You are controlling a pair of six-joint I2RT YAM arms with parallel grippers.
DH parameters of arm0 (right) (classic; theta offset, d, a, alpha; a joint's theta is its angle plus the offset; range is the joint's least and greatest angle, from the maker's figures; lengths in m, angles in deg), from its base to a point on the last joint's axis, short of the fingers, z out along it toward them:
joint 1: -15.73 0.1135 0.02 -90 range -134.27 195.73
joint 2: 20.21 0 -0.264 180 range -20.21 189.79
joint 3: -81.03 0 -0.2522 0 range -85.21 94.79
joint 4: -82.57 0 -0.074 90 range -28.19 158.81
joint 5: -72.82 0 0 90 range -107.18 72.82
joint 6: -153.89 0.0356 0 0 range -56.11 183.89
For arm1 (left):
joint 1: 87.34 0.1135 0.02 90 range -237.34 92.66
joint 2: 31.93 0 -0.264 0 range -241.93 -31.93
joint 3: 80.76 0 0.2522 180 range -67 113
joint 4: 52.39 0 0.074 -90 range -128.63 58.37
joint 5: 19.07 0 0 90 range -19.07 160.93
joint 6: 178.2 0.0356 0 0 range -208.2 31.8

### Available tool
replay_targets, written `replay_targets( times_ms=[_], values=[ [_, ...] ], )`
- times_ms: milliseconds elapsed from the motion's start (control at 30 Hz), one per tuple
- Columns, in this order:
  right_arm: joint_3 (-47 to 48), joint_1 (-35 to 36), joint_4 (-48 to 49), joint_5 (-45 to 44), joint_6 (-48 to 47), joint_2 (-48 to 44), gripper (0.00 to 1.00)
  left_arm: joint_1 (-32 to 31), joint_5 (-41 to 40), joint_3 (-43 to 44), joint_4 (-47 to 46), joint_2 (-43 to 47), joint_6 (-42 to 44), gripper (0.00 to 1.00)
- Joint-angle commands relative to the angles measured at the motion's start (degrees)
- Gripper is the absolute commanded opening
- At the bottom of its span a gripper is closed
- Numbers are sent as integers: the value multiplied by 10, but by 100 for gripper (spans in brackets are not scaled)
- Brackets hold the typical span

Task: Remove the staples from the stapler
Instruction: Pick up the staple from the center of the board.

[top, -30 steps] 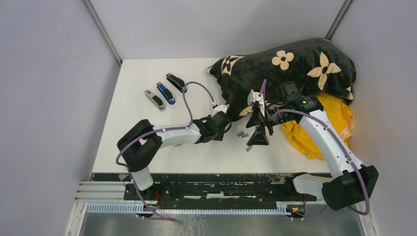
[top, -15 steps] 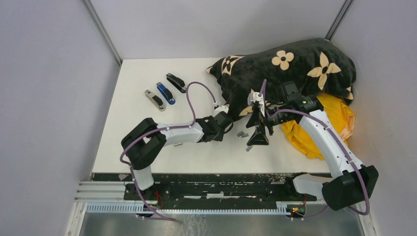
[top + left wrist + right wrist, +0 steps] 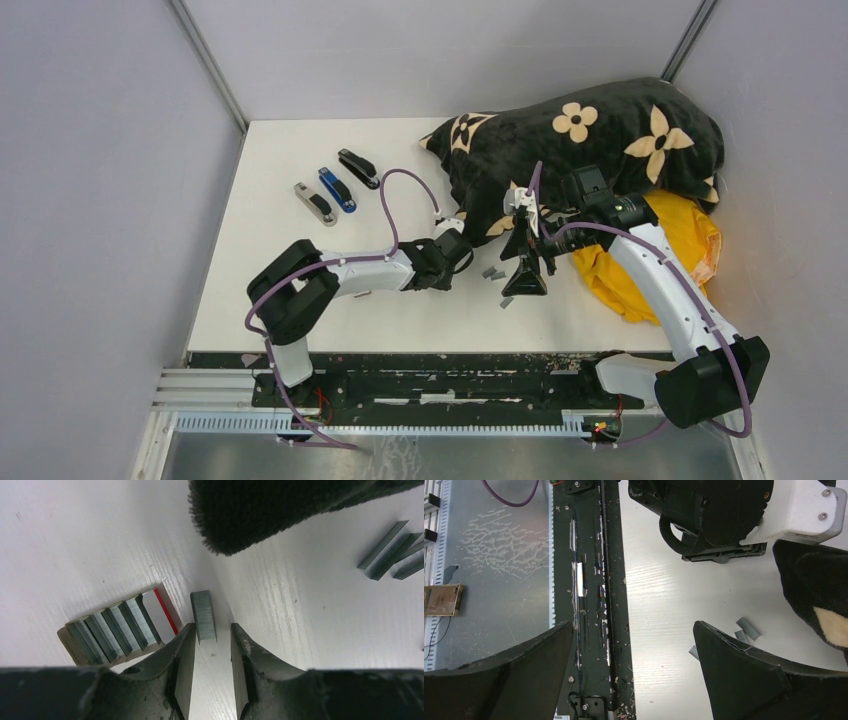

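Across the back right of the white table [image 3: 300, 300] lies a big black blanket [image 3: 600, 130] with cream flowers. Yellow cloth [image 3: 690, 240] bunched against the blanket's near right edge. Right arm [image 3: 670, 290] reaches over that cloth to the blanket's near edge. Left arm [image 3: 350, 272] stretches across the table toward the blanket's near left corner. Right gripper [image 3: 633, 627] hangs just in front of the blanket's near edge, fingers spread wide, nothing between them. Left gripper [image 3: 212, 635] sits low at the blanket's fuzzy corner, jaws a narrow gap apart, gripping nothing. Three staplers lie well left of the blanket, side by side: grey stapler [image 3: 315, 203], blue stapler [image 3: 337, 189], black stapler [image 3: 357, 167]. Too small to tell if loaded. Small white-and-red box [image 3: 115, 630] lies open near the blanket's corner, rows of staple strips inside, just beside the left gripper's finger. One staple strip [image 3: 204, 616] lies flat on the table just in front of the blanket's corner. Its near end is inside the left gripper's gap, close to one finger and clear of the other. Loose staples [image 3: 492, 272] lie just in front of the blanket's near edge between the two grippers, with one more strip [image 3: 506, 302] a bit nearer the arm bases.
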Motion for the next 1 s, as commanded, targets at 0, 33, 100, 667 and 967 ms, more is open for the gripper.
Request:
replay_targets(
  times_ms=[0,33,100,667,967],
  values=[
    [1,-2,7,17,6,-8,97,-2,10,-11,-13,13,-6,38],
    [1,-3,8,18,6,-8,97,-1,9,-14,-13,13,-7,38],
    [1,-3,8,20,6,-8,97,-1,8,-17,-14,12,-8,38],
    [-19,-2,43,39,39,-4,97,-1,12,-84,-111,69,-16,16],
    [-57,-2,154,70,149,-10,96,-1,82,-209,-293,205,-19,15]
  ],
)
